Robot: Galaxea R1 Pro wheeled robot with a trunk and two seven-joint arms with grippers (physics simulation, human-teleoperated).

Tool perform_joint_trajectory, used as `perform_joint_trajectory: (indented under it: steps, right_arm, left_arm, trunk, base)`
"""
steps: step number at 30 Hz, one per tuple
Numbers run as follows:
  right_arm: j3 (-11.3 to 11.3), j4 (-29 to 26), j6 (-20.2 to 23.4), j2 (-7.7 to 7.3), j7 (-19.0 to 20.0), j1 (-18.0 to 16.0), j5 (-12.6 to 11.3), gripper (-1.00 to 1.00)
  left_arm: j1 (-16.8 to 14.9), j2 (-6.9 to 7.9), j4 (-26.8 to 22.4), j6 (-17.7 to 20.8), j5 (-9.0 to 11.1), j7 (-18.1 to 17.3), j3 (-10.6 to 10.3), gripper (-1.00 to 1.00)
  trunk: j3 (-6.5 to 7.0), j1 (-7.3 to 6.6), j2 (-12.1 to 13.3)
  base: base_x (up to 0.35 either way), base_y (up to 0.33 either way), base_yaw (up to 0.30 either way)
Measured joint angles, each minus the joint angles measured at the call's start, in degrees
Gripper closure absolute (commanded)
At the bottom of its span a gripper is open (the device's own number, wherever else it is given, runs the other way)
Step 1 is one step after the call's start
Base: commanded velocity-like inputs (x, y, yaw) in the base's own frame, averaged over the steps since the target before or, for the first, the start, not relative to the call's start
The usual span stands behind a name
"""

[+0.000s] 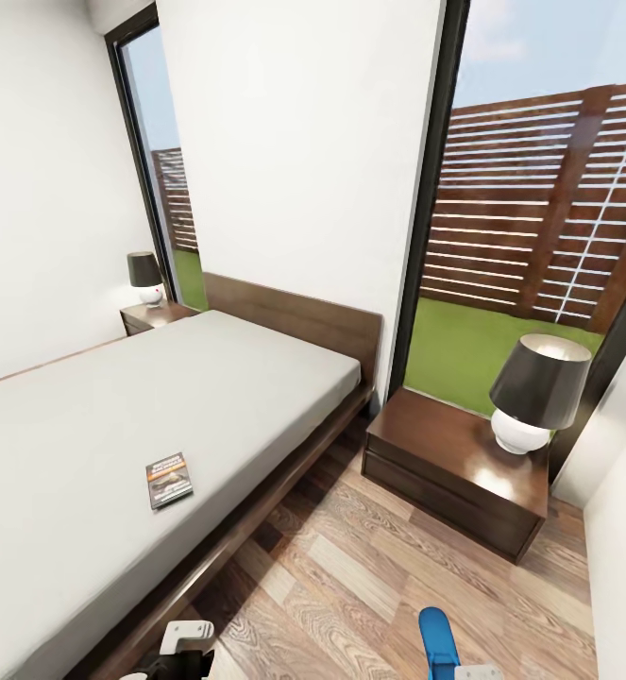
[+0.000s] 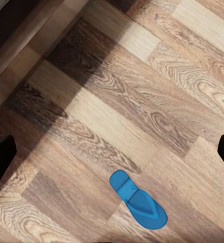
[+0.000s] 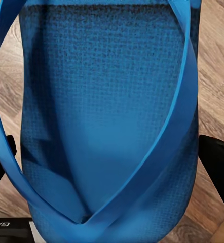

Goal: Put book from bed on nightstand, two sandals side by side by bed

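While right gripper is carrying bright blue flat sandal, jaws clamping it, heel pointing toward dark-brown nightstand, second blue sandal is lying on wood-plank floor below left gripper, jaws apart. Small dark paperback book is resting on grey-mattress bed.

The white letters "GAL", cut off by the picture's edge, can be read on a dark plate in the right wrist view; the book cover's lettering is too blurred to be read.

Open floor between bed and nightstand
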Motion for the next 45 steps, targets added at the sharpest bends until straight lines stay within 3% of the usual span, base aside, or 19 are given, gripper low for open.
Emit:
perform_joint_trajectory:
  steps: [20,33,45]
  right_arm:
    - [0.1,0.1,0.0,0.21,-0.1,0.0,0.1,1.0]
    - [0.9,0.1,0.0,0.26,-0.1,0.0,0.1,1.0]
    - [1.1,0.1,0.0,0.27,-0.1,0.0,0.1,1.0]
  left_arm:
    - [0.0,-0.05,0.1,0.7,-0.2,0.1,0.0,-1.0]
    - [0.0,-0.07,0.3,6.7,-0.3,0.0,0.0,-1.0]
    - [0.0,-0.05,0.3,7.5,-0.2,0.0,0.4,-1.0]
  trunk:
    - [0.0,0.0,0.0]
    - [0.0,0.0,0.0]
    - [0.0,0.0,0.0]
  base:
    - [0.0,0.0,0.0]
    - [0.0,0.0,0.0]
    - [0.0,0.0,0.0]
